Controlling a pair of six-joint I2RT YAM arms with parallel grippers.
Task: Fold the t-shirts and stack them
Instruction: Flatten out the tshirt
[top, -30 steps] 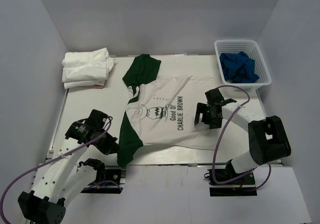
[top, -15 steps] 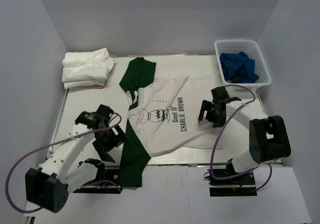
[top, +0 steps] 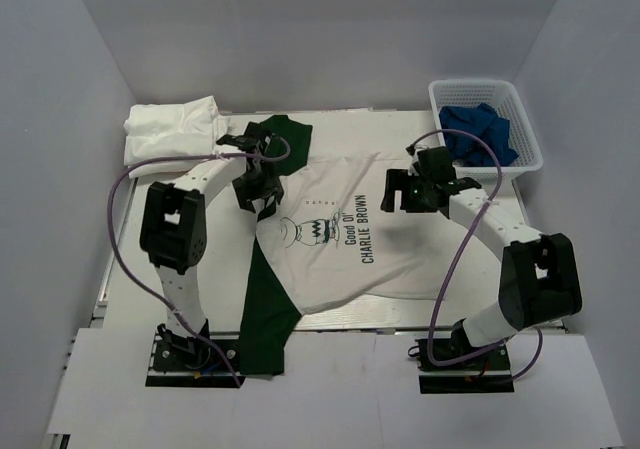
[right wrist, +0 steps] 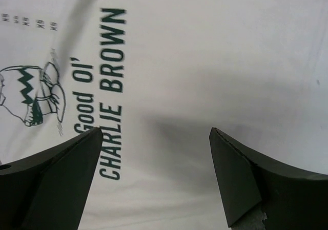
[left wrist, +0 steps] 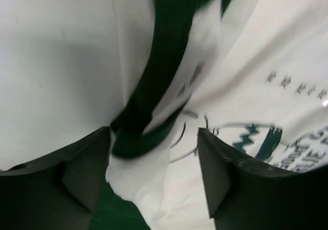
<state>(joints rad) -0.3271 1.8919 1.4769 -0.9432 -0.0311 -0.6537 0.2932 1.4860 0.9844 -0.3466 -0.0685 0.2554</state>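
left hand [left wrist: 154, 132] — fingers apart over t-shirt [top: 345, 264] collar [left wrist: 159, 71] | right hand [right wrist: 155, 131] — apart over print [right wrist: 110, 91]

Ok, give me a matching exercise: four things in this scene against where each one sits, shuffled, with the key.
1 printed t-shirt
2 folded white t-shirts
3 basket
4 left gripper

A far right corner
B far left corner
C open, over the printed t-shirt's neck
D spread flat in the middle

Pairs: 1-D, 2-B, 3-A, 4-C
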